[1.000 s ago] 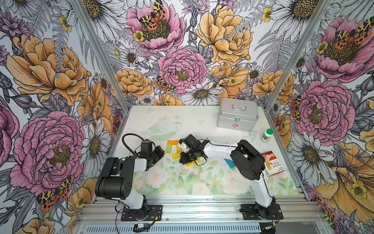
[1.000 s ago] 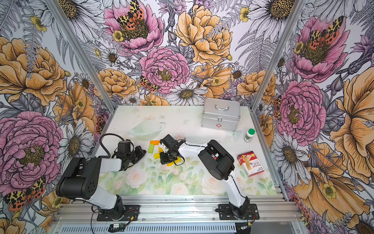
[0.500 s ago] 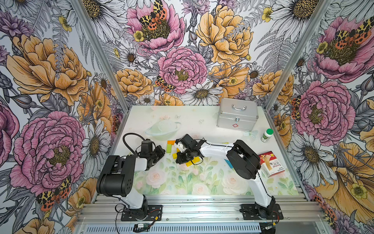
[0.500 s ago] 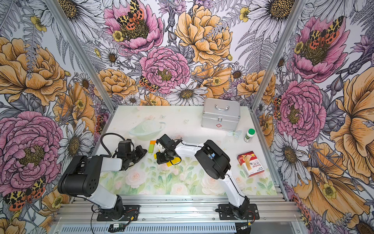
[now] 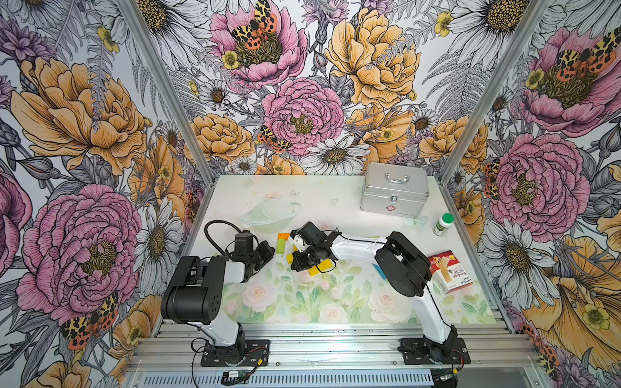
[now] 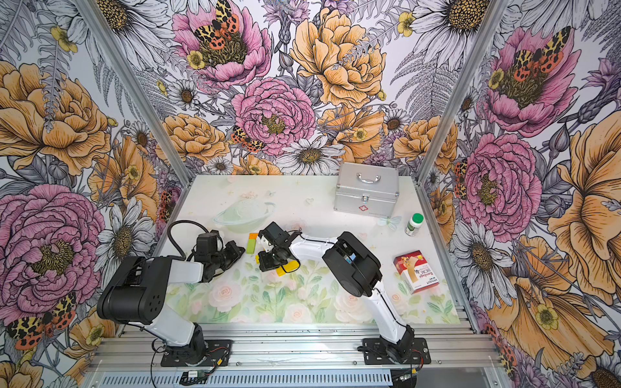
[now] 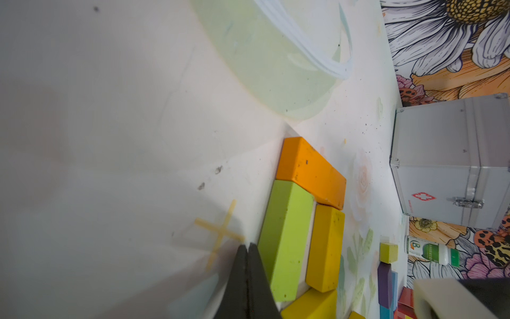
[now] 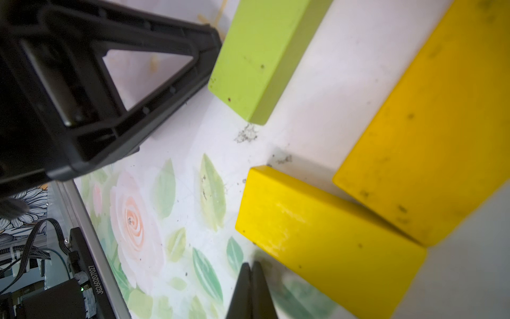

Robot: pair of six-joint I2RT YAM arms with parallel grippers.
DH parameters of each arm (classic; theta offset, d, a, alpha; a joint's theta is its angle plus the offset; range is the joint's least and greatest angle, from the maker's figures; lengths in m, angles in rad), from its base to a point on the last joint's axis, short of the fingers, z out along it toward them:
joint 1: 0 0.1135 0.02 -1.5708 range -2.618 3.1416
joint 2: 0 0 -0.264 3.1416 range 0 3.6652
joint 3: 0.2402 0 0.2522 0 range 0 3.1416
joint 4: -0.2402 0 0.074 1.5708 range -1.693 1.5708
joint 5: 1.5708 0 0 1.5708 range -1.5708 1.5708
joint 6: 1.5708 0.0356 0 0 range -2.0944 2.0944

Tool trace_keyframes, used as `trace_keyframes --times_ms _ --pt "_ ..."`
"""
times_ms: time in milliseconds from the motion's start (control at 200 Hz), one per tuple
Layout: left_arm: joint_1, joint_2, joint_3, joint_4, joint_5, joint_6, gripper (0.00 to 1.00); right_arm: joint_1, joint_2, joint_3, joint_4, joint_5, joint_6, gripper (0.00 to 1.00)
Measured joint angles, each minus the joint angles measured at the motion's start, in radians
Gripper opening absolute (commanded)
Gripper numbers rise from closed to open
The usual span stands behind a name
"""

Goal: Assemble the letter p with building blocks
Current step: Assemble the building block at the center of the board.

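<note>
The building blocks lie mid-table in an unfinished shape: an orange block (image 7: 310, 171) (image 5: 284, 236) across the end of a green block (image 7: 284, 237) (image 5: 280, 247), with a yellow block (image 7: 325, 248) parallel to the green one. A second yellow block (image 8: 325, 237) (image 5: 322, 267) lies slanted at their near end. My left gripper (image 7: 247, 247) (image 5: 267, 250) is shut and empty, its tips at the green block's outer side. My right gripper (image 8: 251, 265) (image 5: 297, 265) is shut and empty, low over the mat beside the slanted yellow block. A purple block (image 7: 385, 284) lies further right.
A silver case (image 5: 395, 193) stands at the back right. A green-capped white bottle (image 5: 443, 224) and a red-and-white bandage carton (image 5: 452, 270) are along the right side. A light-blue block (image 5: 378, 270) peeks out under the right arm's elbow. The two grippers are close together.
The right gripper has shifted a little to the left over the blocks. The left arm has hardly moved. Both grippers stay shut.
</note>
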Motion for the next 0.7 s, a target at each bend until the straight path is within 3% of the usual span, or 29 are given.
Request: trace_keyframes --times_ms 700 --pt "0.000 0.000 0.000 0.000 0.008 0.000 0.00 0.002 0.021 0.032 0.000 0.005 0.000 0.00"
